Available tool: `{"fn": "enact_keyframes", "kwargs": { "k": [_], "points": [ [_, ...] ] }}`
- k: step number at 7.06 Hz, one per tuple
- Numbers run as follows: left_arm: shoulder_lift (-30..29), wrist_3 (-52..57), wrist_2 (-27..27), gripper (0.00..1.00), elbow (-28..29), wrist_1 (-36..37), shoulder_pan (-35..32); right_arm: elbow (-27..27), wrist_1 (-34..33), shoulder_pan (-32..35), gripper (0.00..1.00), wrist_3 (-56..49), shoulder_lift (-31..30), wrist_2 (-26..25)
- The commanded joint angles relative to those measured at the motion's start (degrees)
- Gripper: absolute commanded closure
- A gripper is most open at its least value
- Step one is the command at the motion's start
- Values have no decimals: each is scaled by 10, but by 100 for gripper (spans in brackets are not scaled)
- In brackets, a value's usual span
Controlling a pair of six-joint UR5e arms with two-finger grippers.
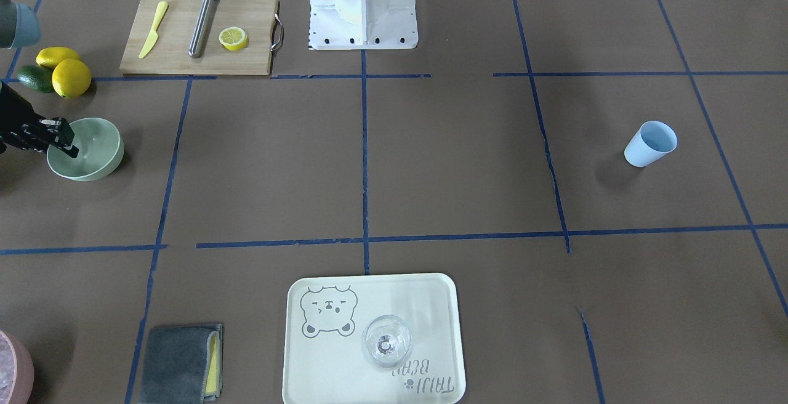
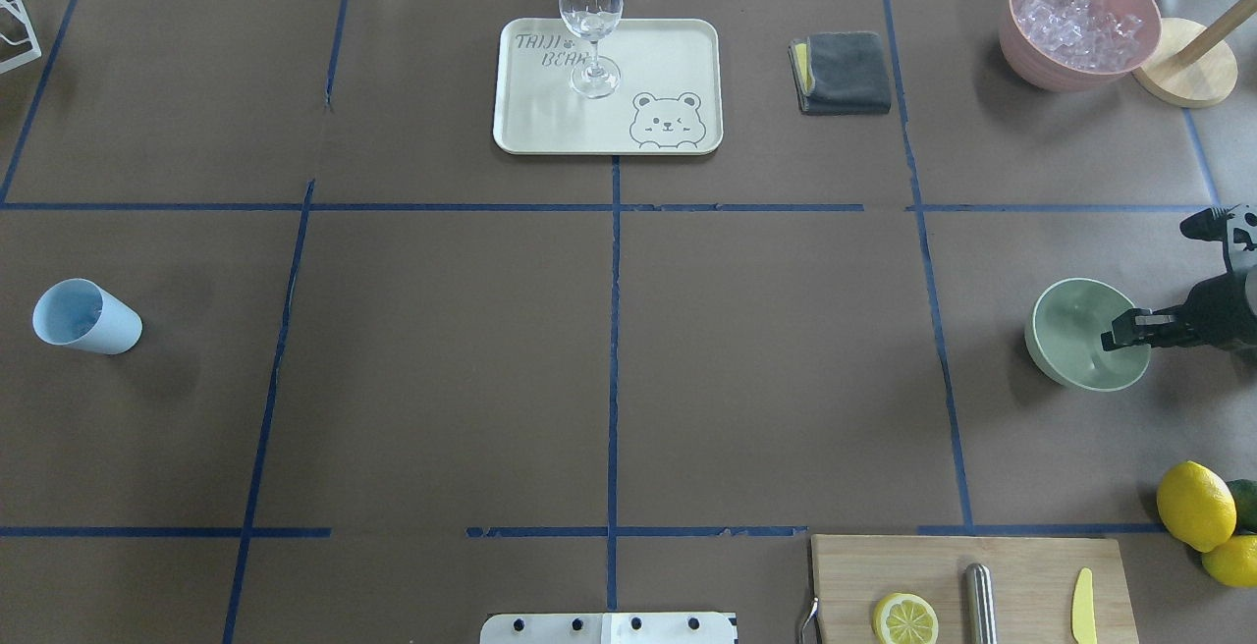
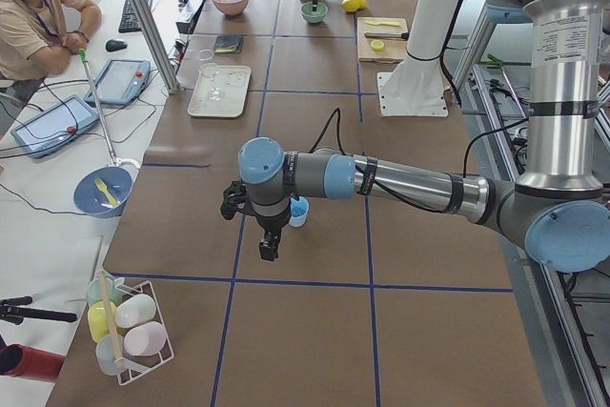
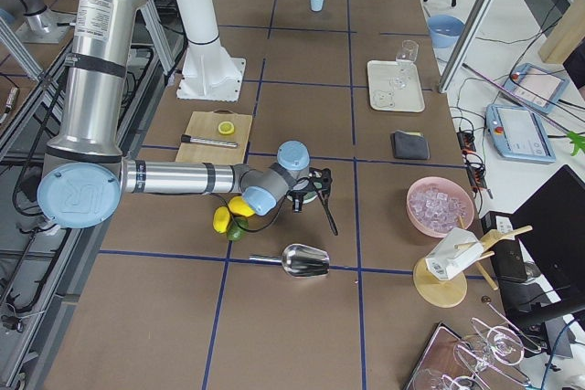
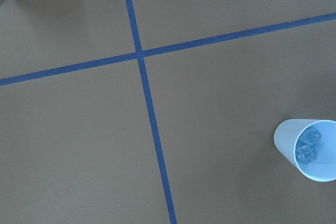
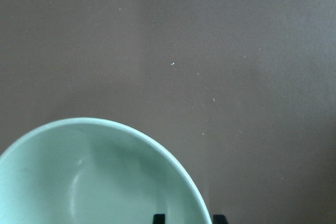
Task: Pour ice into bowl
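Mint-green bowl (image 2: pixel 1065 325); right gripper (image 2: pixel 1110 338) parted astride its rim; left gripper (image 3: pixel 268 249) state can't tell; ice (image 5: pixel 310 138) in cup (image 5: pixel 286 141), far from bowl.

Matt brown paper (image 2: pixel 442 379) lies under everything. The mint bowl (image 2: pixel 1065 330) at right looks smooth and matt, the pale blue cup (image 2: pixel 86 318) at left plastic, its ice (image 5: pixel 305 153) glassy. The board (image 1: pixel 246 53) is bare wood, the rod (image 1: pixel 202 22) on it brushed metal, the grey cloth (image 2: pixel 847 72) soft-napped.
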Motion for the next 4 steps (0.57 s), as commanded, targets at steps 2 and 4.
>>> {"fn": "enact_keyframes", "kwargs": {
  "k": [2, 4],
  "points": [
    [-1, 1, -35, 0, -3, -3, 0, 93, -9, -9, 100, 127, 17, 27],
    [-10, -1, -49, 0, 3, -14, 2, 104, -9, -78, 100, 276, 123, 3]
  ]
}}
